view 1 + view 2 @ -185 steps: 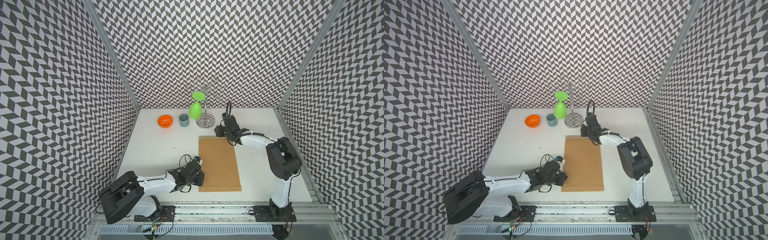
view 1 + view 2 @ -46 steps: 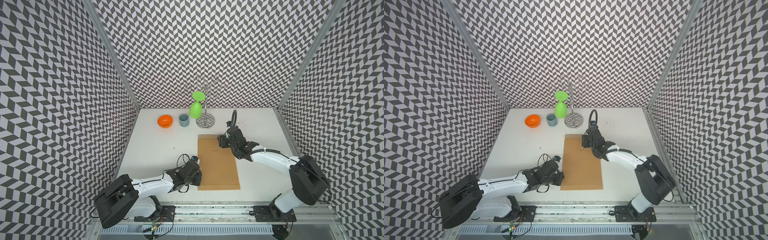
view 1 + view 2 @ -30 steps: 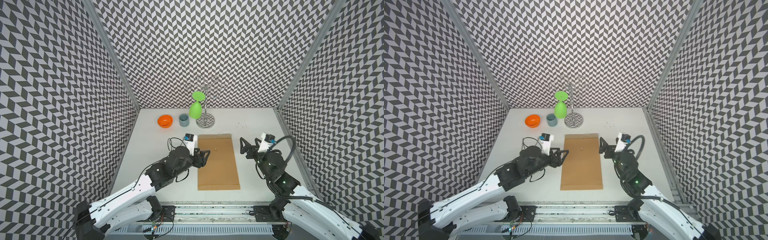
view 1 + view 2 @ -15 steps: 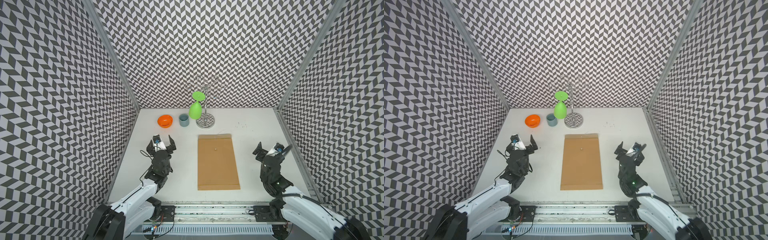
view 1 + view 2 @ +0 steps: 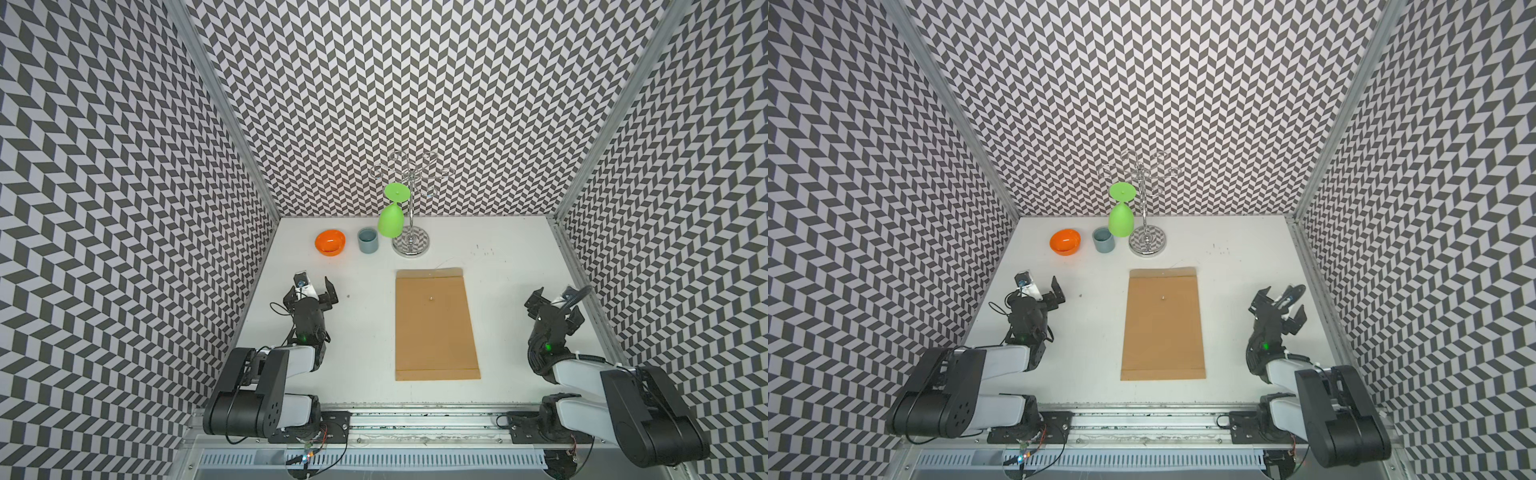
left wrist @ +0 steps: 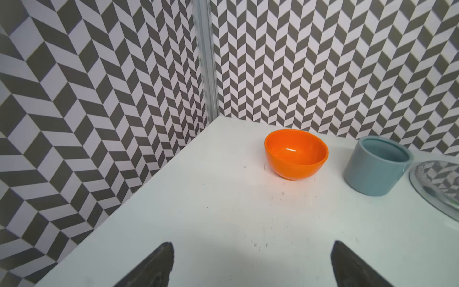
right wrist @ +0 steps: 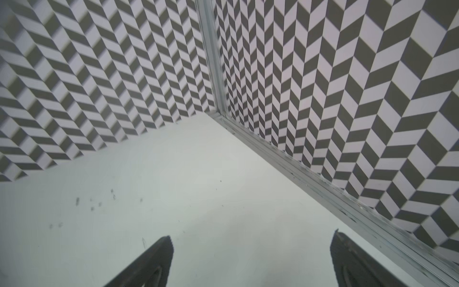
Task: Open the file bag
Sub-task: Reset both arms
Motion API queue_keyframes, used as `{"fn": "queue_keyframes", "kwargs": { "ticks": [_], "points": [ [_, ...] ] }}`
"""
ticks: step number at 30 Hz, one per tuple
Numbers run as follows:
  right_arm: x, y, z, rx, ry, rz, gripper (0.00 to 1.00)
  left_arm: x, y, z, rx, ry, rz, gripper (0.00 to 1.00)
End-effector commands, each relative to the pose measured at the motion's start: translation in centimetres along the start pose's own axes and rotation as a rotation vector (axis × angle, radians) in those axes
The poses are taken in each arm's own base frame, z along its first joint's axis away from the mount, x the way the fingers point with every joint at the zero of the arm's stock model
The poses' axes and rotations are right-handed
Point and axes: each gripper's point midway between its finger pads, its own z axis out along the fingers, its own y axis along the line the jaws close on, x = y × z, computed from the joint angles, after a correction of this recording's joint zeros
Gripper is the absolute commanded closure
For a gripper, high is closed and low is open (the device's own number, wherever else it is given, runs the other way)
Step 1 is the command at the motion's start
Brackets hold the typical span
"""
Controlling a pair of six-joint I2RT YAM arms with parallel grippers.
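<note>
The file bag (image 5: pixel 436 328) is lying flat in the middle of the white counter (image 5: pixel 353 332), its long sides running from the near edge toward the back wall, clasp side facing up. A small round button (image 5: pixel 431 297) is showing on its far half. A thin pale string (image 5: pixel 446 262) is trailing loose on the counter just past the far edge, so it is looking unwound from the button. A narrow band is running across the far end where the flap is sitting, but whether it is lifted or folded down is too small to tell.

Both arms are sitting well apart from the bag, one on each side. The left tool (image 5: pixel 314 289) is standing spread and gripping nothing, pointing toward the orange bowl (image 6: pixel 295 154) and the grey-blue cup (image 6: pixel 375 166) at the back. The right tool (image 5: pixel 555 305) is likewise standing spread and empty, facing the bare far right corner. A green glass (image 5: pixel 390 222) is hanging upside down on a metal stand (image 5: pixel 410 243) behind the bag.

Judging from this, the string step is looking done and nothing is touching the bag. If the flap is lying closed, lifting it is what is remaining; otherwise the task is appearing finished.
</note>
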Motion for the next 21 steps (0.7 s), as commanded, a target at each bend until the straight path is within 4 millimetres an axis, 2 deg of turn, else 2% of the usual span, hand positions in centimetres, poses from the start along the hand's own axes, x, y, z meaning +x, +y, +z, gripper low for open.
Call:
{"fn": "queue_keyframes", "kwargs": {
  "ticks": [1, 2, 3, 4, 5, 6, 7, 8, 9, 10, 12, 14, 16, 21],
  "points": [
    [-5.3, 3.0, -0.7, -0.262, -0.245, 0.164, 0.01, -2.6, 0.7, -0.7, 0.073, -0.167, -0.098, 0.00],
    [-5.1, 5.2, -1.2, -0.382, -0.236, 0.102, 0.01, -2.4, -0.4, -0.4, 0.118, -0.146, -0.062, 0.01],
    [-3.9, 7.3, -1.1, -0.482, -0.180, 0.015, 0.01, -1.7, -1.8, 0.2, 0.167, -0.095, -0.027, 0.00],
    [-2.9, 8.3, -0.2, -0.496, -0.141, -0.023, 0.01, -1.0, -3.0, 0.5, 0.206, -0.085, 0.022, 0.01],
    [-3.3, 9.0, -0.3, -0.525, -0.179, -0.027, 0.01, -1.1, -3.6, 0.5, 0.220, -0.132, 0.050, 0.00],
    [-3.6, 9.6, -0.4, -0.548, -0.199, -0.033, 0.01, -1.3, -3.7, 0.4, 0.220, -0.151, 0.053, 0.00],
    [-3.0, 10.0, 0.1, -0.553, -0.151, -0.055, 0.01, -0.5, -3.7, 1.1, 0.210, -0.075, 0.049, 0.00],
    [-2.2, 10.2, 0.8, -0.537, -0.084, -0.076, 0.01, -0.2, -3.8, 1.4, 0.203, -0.046, 0.049, 0.00],
    [-2.0, 10.2, 1.0, -0.534, -0.078, -0.074, 0.01, -0.9, -3.7, 1.0, 0.198, -0.111, 0.052, 0.00],
    [-2.4, 10.0, 0.8, -0.530, -0.116, -0.063, 0.01, -1.1, -3.7, 0.8, 0.199, -0.129, 0.050, 0.00],
    [-2.9, 9.9, 0.4, -0.529, -0.151, -0.052, 0.01, -0.2, -3.9, 1.5, 0.187, -0.047, 0.058, 0.00],
    [-2.4, 10.3, 1.2, -0.509, -0.098, -0.073, 0.01, -0.9, -3.7, 0.8, 0.175, -0.118, 0.063, 0.00],
    [-1.4, 10.1, 1.3, -0.495, -0.058, -0.090, 0.01, -0.5, -3.8, 1.1, 0.161, -0.074, 0.069, 0.00],
    [-2.5, 10.1, 0.8, -0.501, -0.127, -0.073, 0.01, -0.8, -3.6, 0.5, 0.133, -0.106, 0.073, 0.00]
  ]
}}
